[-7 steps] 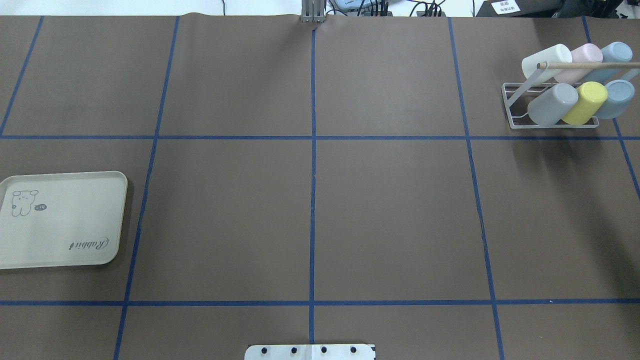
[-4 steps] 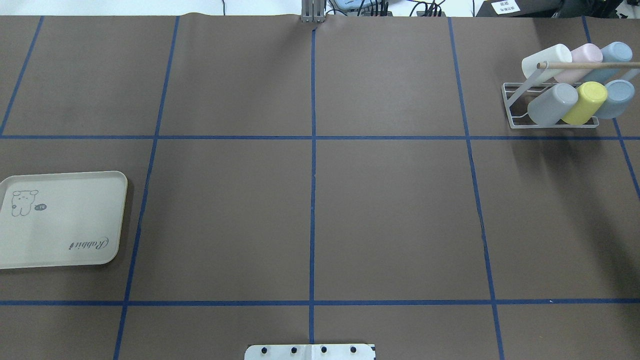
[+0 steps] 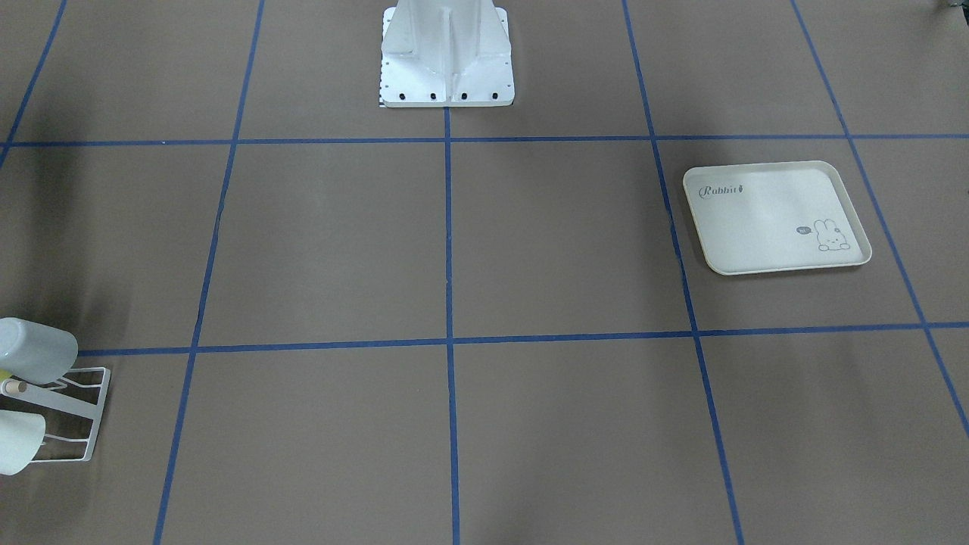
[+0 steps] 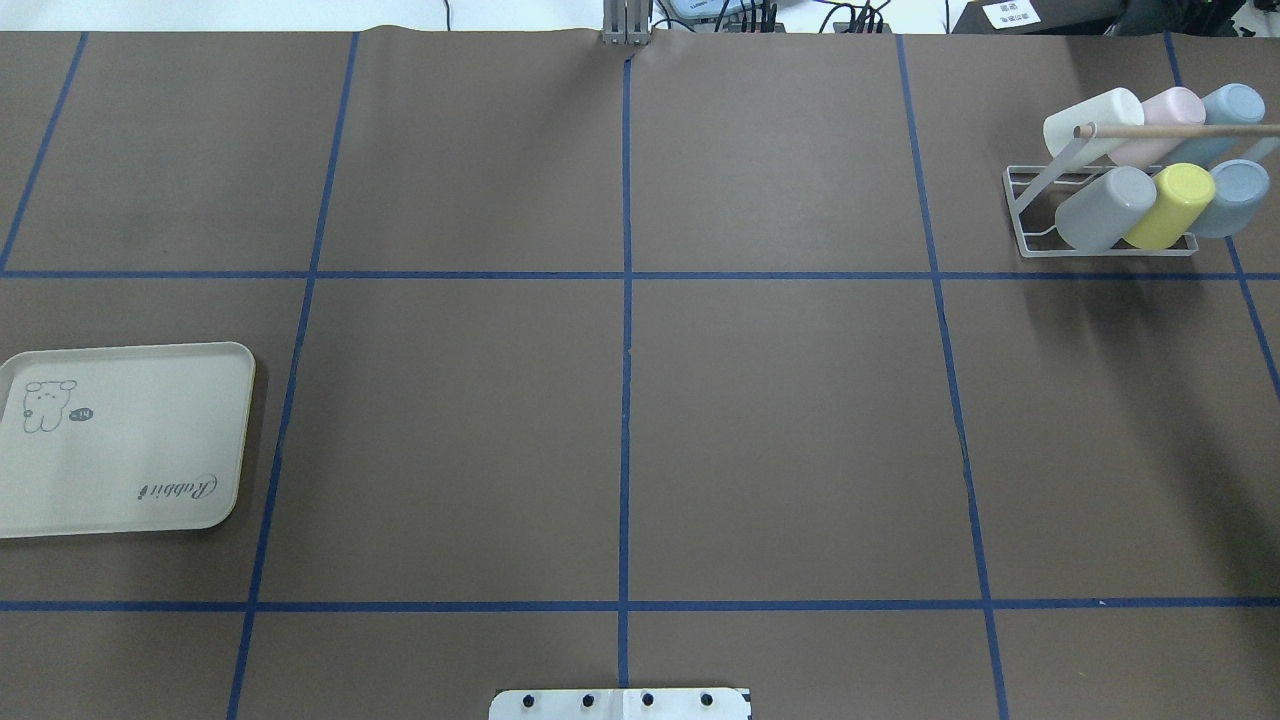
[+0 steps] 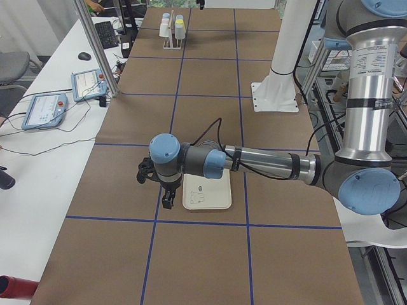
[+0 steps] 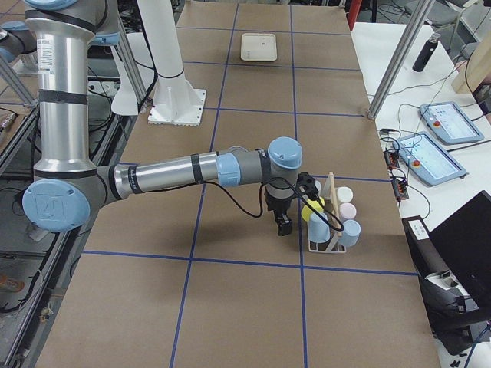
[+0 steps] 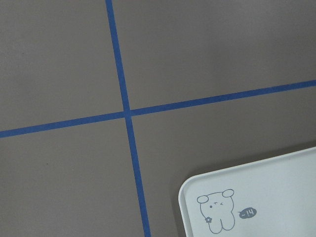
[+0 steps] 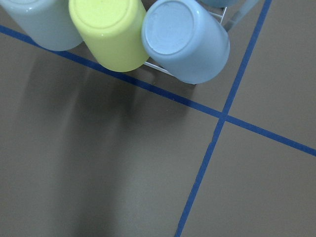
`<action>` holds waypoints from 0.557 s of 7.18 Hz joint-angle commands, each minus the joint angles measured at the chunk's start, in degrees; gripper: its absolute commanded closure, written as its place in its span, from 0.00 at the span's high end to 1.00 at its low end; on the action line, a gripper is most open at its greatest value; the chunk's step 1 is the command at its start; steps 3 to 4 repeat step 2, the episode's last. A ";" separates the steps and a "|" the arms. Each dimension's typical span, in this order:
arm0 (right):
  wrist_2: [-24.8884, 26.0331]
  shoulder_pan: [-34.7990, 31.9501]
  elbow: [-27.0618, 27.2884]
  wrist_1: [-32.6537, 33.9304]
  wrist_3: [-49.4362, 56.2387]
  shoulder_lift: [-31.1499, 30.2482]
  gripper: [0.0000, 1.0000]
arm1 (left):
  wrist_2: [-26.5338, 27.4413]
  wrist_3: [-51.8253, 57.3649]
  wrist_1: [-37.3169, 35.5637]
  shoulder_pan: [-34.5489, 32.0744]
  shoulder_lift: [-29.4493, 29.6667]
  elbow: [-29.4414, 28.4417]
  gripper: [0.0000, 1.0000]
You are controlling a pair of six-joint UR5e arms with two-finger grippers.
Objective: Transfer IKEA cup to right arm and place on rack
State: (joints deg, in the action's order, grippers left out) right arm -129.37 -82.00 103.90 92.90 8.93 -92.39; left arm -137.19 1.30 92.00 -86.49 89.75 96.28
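Observation:
The white wire rack (image 4: 1036, 192) with its wooden dowel (image 4: 1170, 130) stands at the far right of the table. Several pastel IKEA cups lie slanted on its prongs, among them a grey one (image 4: 1105, 208), a yellow one (image 4: 1168, 205) and a light blue one (image 4: 1232, 192). The right wrist view looks down on the yellow cup (image 8: 111, 32) and a blue cup (image 8: 185, 39). My right gripper (image 6: 284, 222) hangs low just beside the rack (image 6: 326, 244); whether it is open or shut I cannot tell. My left gripper (image 5: 166, 198) hangs at the tray's edge, state likewise unclear.
A cream tray (image 4: 130, 440) with a rabbit drawing lies at the left edge with nothing on it; its corner shows in the left wrist view (image 7: 256, 197). The robot's white base (image 3: 447, 72) stands mid-table at the near side. Blue tape lines grid the brown table cover.

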 commanded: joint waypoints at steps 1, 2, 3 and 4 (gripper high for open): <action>0.08 0.00 -0.89 -0.09 -0.14 0.36 1.00 | 3.25 -0.07 -0.59 -0.43 0.17 -0.48 1.00; -0.01 0.00 -0.81 -0.09 -0.23 0.37 1.00 | 3.25 -0.07 -0.68 -0.52 -0.09 -0.48 1.00; -0.01 0.00 -0.81 -0.09 -0.23 0.37 1.00 | 3.25 -0.07 -0.68 -0.52 -0.09 -0.48 1.00; -0.01 0.00 -0.81 -0.09 -0.23 0.37 1.00 | 3.25 -0.07 -0.68 -0.52 -0.09 -0.48 1.00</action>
